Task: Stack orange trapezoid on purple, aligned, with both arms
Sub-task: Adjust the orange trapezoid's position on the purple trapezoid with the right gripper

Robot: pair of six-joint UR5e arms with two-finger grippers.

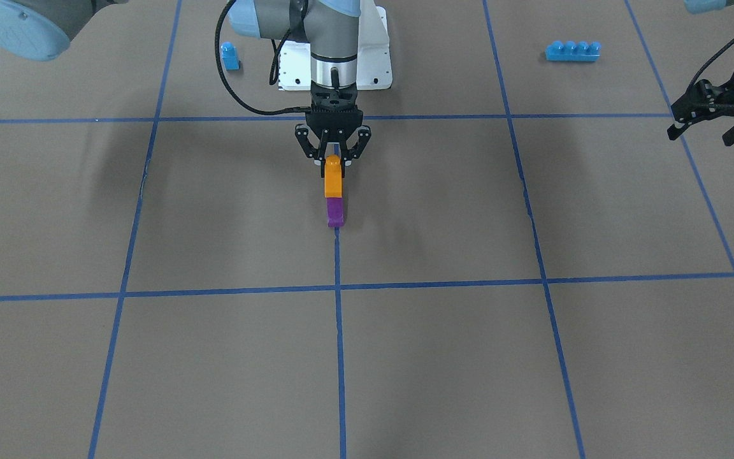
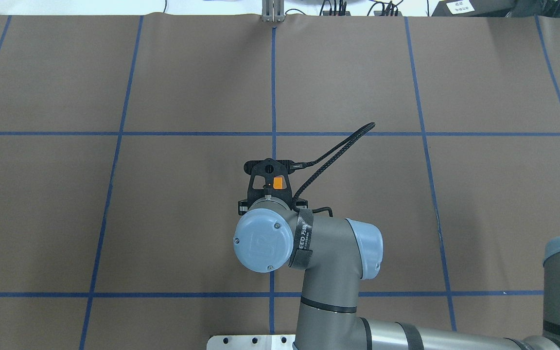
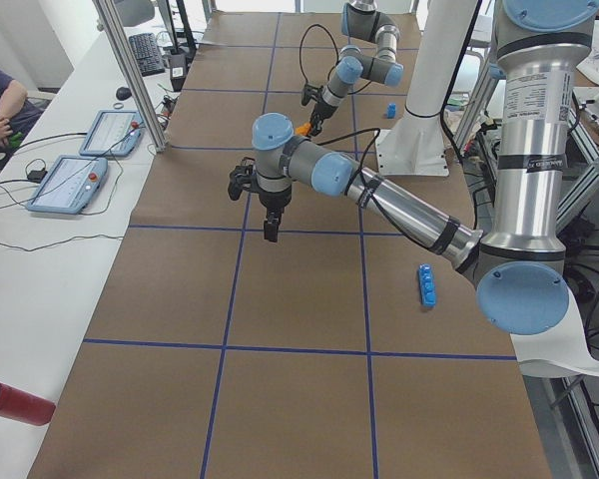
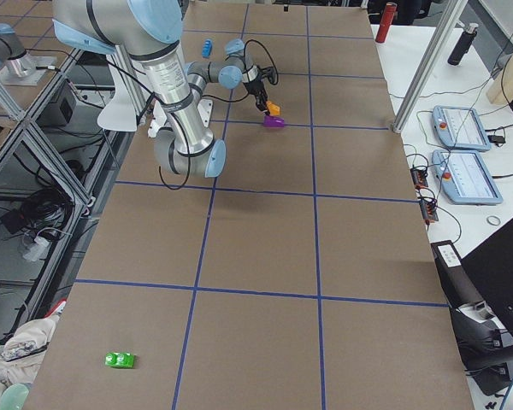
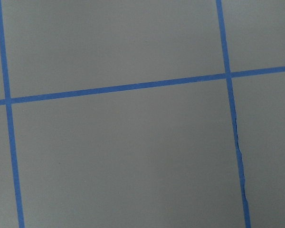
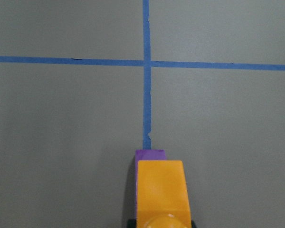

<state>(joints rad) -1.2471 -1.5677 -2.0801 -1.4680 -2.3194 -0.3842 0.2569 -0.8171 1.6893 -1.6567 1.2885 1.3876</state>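
My right gripper [image 1: 334, 160] points down over the middle of the table and is shut on the orange trapezoid [image 1: 333, 177]. It holds the block right over the purple block [image 1: 336, 213], which stands on the blue centre line. I cannot tell whether the two touch. In the right wrist view the orange trapezoid [image 6: 161, 190] covers most of the purple block [image 6: 149, 155], with their edges in line. In the overhead view only the orange block [image 2: 277, 183] shows between the fingers. My left gripper [image 1: 701, 136] hangs open and empty far off to the side.
A small blue one-stud block [image 1: 230, 56] and a long blue brick [image 1: 572, 51] lie near the robot's white base plate [image 1: 380, 64]. A green item [image 4: 120, 360] lies at the table's right end. The left wrist view shows only brown table and blue tape lines.
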